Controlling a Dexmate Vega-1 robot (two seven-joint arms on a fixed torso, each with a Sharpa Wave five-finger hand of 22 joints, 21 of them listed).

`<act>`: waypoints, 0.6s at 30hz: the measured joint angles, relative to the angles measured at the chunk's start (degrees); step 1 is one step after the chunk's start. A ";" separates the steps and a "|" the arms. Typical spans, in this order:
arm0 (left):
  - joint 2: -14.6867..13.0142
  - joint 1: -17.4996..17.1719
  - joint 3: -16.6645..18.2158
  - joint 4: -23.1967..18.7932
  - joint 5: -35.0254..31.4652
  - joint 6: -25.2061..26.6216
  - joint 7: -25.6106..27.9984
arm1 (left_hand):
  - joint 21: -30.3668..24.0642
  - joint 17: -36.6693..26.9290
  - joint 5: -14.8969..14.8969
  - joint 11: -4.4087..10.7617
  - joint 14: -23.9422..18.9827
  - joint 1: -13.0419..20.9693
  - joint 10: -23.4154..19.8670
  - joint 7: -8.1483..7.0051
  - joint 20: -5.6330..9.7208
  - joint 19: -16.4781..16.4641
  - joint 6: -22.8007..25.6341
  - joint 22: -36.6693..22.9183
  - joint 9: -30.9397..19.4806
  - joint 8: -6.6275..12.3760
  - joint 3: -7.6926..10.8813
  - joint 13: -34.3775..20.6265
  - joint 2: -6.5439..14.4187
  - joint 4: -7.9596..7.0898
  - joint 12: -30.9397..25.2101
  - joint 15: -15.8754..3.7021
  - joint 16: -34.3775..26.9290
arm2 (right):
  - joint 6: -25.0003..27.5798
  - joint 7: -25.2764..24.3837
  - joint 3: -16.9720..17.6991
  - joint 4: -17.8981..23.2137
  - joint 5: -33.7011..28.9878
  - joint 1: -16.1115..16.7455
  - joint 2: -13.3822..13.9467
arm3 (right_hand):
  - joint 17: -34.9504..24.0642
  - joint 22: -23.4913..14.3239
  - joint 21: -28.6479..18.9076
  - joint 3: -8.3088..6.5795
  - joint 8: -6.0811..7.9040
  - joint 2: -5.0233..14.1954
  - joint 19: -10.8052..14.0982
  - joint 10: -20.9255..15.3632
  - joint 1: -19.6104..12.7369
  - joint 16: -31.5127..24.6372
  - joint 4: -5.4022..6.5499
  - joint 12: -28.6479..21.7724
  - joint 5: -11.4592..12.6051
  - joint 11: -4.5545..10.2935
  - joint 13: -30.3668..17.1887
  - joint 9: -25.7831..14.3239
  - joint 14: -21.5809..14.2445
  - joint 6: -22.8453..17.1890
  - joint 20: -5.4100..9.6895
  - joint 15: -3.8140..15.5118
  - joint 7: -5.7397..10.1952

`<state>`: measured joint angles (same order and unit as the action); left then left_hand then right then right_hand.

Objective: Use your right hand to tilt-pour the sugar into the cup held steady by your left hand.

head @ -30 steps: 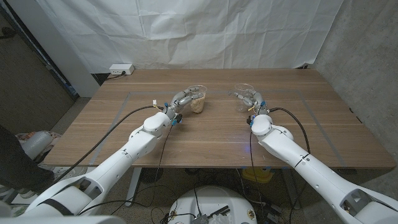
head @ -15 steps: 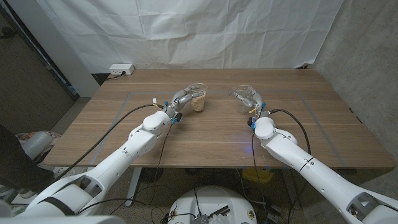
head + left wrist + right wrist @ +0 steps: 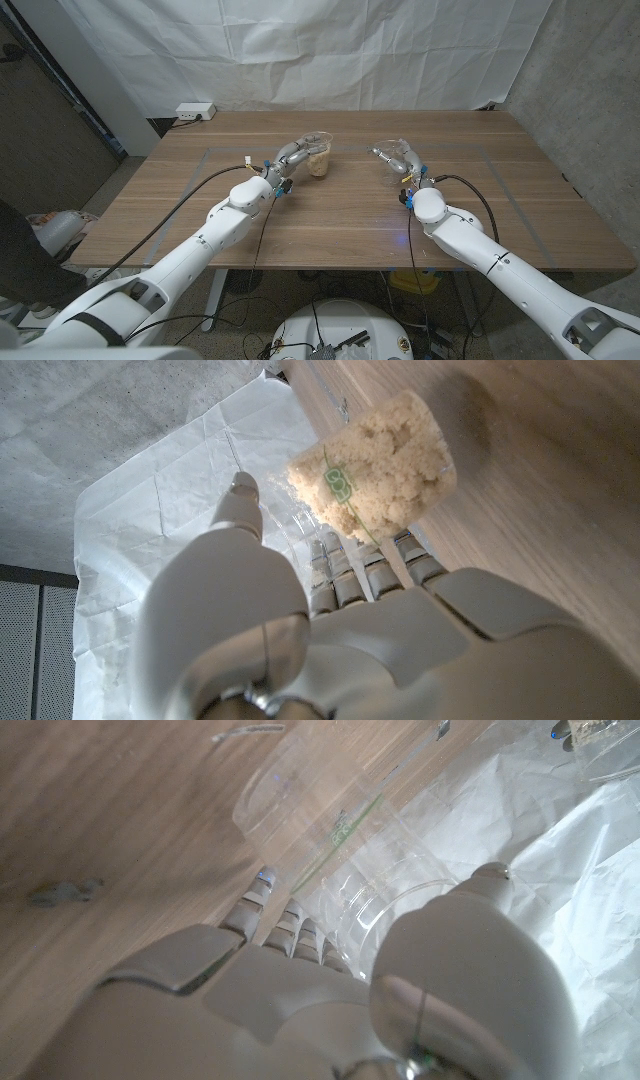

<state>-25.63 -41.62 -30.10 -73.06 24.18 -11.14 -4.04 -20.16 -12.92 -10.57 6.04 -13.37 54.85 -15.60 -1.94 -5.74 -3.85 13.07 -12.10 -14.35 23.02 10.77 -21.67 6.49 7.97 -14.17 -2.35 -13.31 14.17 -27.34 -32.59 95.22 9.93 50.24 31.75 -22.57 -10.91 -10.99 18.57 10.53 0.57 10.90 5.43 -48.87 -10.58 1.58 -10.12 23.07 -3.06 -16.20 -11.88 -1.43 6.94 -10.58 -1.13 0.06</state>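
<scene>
Fingers (image 3: 345,565) of the left hand (image 3: 287,160) are being wrapped around the sugar-filled cup (image 3: 319,155) at eleven o'clock, steadying it; the empty cup (image 3: 392,154), at one o'clock, is being released by the right hand (image 3: 408,165), apparently after pouring.

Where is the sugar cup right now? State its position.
In the head view, the sugar-filled cup is just above the table, left of centre toward the far side, gripped by the left hand; the empty cup sits opposite.

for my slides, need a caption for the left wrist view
Left hand gripping a clear cup full of sugar.
</scene>
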 measured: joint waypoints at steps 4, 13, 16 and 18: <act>0.22 0.40 0.00 0.56 -0.06 -0.26 -0.15 | 0.00 0.01 0.00 0.00 0.00 -0.53 0.00 0.00 -0.02 0.02 -0.01 0.00 0.00 0.00 0.00 0.00 -0.53 0.00 0.00 0.00 0.00 | -1.91 0.60 0.31 -0.96 0.38 -0.01 0.05 | 0.26 0.00 -0.35 0.24 0.00 -0.55 0.45 0.20 0.54 -0.06 0.24 -0.32 0.00 -0.20 0.22 0.00 0.32 0.46 -0.35 0.30 -0.06; 0.60 1.08 -0.13 1.16 -0.30 -0.60 -0.38 | 0.00 0.01 0.00 0.00 0.00 -0.53 0.00 -0.08 -0.11 0.11 -0.11 0.00 -0.01 -0.45 -0.25 0.00 -0.53 -0.24 0.00 0.00 0.00 | -10.48 -0.60 1.75 -4.59 0.94 1.79 -0.78 | 1.05 0.27 -0.91 0.71 0.73 -1.87 2.38 -0.92 1.86 -0.89 0.71 -1.34 0.00 -0.33 0.52 0.00 -0.15 -0.18 1.99 0.50 -1.14; 0.64 1.25 -0.19 1.17 -0.45 -0.60 -0.37 | 0.00 0.01 0.00 0.00 0.00 -0.53 0.00 -0.08 -0.11 0.11 -0.11 0.00 0.25 -0.45 -0.25 0.00 -0.53 -0.24 0.00 0.00 0.00 | -12.60 -1.49 2.17 -4.76 0.79 3.11 -0.69 | 1.29 0.27 -1.34 0.81 1.13 -2.46 3.57 -2.03 2.45 -1.34 0.81 -1.78 0.00 -0.27 0.75 0.00 -1.20 -1.24 1.27 0.75 -1.05; 0.71 1.42 -0.25 1.18 -0.54 -0.60 -0.37 | 0.00 0.01 0.00 0.00 0.00 -0.52 0.00 -0.08 -0.11 0.10 -0.11 0.00 0.26 -0.45 -0.25 0.00 -0.52 -0.24 0.00 0.00 0.00 | -13.73 -2.21 2.40 -4.72 0.59 3.94 -0.44 | 1.39 0.27 -1.63 0.89 1.34 -2.72 4.32 -2.92 2.72 -1.56 0.89 -2.04 0.00 -0.12 0.78 0.01 -1.88 -1.53 1.26 1.02 -0.78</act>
<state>-24.92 -40.20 -30.35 -71.88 23.64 -11.74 -4.41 -20.16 -12.91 -10.57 6.04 -13.38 54.32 -15.60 -2.02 -5.85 -3.75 12.95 -12.10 -14.09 22.57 10.51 -21.67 5.96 7.74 -14.17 -2.35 -13.31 0.44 -29.54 -30.19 90.51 10.52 54.18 31.31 -21.19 -10.65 -12.62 19.46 11.88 -2.15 15.23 2.51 -46.15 -12.14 2.47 -12.16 23.07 -3.18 -15.42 -11.87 -3.31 5.41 -9.32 -0.11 -0.72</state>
